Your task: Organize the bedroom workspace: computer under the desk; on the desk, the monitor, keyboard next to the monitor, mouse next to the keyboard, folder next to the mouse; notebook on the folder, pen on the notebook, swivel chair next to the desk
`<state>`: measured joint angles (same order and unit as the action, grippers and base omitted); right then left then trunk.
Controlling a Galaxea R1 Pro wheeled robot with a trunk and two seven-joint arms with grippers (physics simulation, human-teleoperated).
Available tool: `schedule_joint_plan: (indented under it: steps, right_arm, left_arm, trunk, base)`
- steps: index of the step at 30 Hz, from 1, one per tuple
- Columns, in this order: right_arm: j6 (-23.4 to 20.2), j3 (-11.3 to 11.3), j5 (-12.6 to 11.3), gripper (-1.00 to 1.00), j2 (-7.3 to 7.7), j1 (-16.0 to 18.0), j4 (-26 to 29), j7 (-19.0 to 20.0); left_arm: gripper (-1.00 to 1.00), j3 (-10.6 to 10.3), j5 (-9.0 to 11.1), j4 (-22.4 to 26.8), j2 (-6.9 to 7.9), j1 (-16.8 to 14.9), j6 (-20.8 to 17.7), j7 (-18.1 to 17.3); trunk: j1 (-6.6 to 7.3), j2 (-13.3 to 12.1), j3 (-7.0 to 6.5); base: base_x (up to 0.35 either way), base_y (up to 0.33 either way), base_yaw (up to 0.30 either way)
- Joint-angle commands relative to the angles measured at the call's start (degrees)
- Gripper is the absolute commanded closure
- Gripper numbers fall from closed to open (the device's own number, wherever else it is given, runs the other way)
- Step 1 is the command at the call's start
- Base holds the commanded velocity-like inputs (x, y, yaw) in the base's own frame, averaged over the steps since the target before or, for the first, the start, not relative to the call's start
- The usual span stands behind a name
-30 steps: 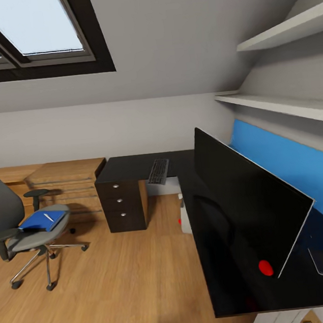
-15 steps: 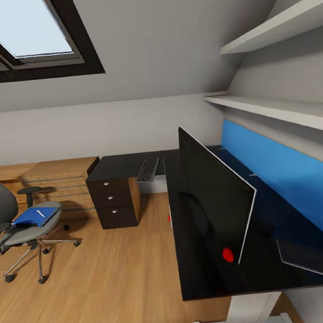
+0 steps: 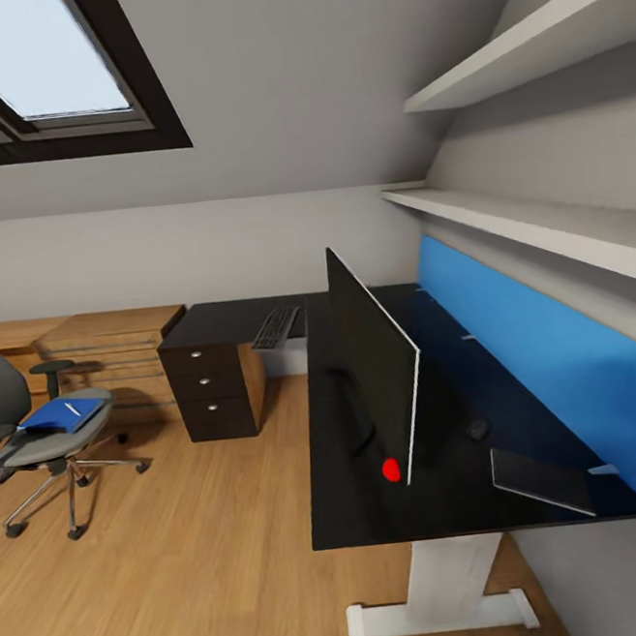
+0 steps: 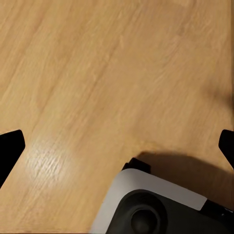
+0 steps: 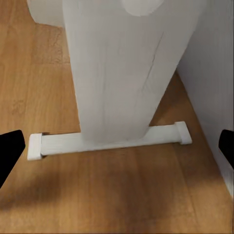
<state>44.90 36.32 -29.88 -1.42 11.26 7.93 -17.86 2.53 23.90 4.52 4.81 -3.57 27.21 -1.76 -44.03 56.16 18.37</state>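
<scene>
wooden dresser [image 3: 107,343] left, white shelves [image 3: 512,212] above blue panel [image 3: 545,354].

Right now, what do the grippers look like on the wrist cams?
Little of them is in frame. In the left wrist view, the left gripper shows two black pointed fingertips at the frame's edges. Below is a rounded white housing with a dark grey domed part over the wood floor. In the right wrist view, the right gripper has the same black fingertips. No cables or markings visible.

Glossy black desk [image 3: 376,517] top, matt wood-grain floor [image 3: 188,583], grey cloth swivel chair [image 3: 48,443] w/ chrome base
</scene>
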Motion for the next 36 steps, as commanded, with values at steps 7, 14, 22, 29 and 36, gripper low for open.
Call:
schedule_joint_plan:
  steps: [7, 14, 22, 29, 36]
  right_arm:
    - [-6.67, -1.54, -7.4, -1.0, 4.53, 0.08, 13.9, -0.81]
    - [-25.03, -6.29, -10.04, -1.0, 14.11, 0.01, 42.97, -7.95]
    - [-57.62, -13.99, -12.28, -1.0, 18.67, 0.36, 75.4, -27.33]
    - [-68.85, -17.85, -12.51, -1.0, 17.87, 9.39, 72.79, -27.7]
    - [-70.35, -18.55, -12.43, -1.0, 17.59, 18.35, 60.07, -20.75]
  left_arm:
    - [-1.0, 0.2, 0.07, -0.04, 0.05, -0.03, 0.2, -0.18]
    - [-1.0, 0.22, 0.15, -0.04, 0.1, -0.03, 0.2, -0.18]
    - [-1.0, 0.4, 0.27, -0.04, 0.32, -0.03, 0.27, -0.1]
    - [-1.0, 0.36, 0.2, -0.04, 0.33, -0.03, 0.29, -0.14]
    - [-1.0, 0.24, 0.17, -0.02, 0.31, -0.03, 0.3, -0.17]
  trunk:
    - [0.02, 0.05, 0.07]
    - [0.02, 0.05, 0.07]
    - [0.02, 0.05, 0.07]
    - [0.02, 0.05, 0.07]
    - [0.02, 0.05, 0.07]
  base:
    - [-0.156, -0.207, 0.0]
    - [-0.02, -0.032, 0.0]
    - [-0.001, -0.002, 0.0]
    - [0.0, 0.0, 0.0]
    - [0.0, 0.0, 0.0]
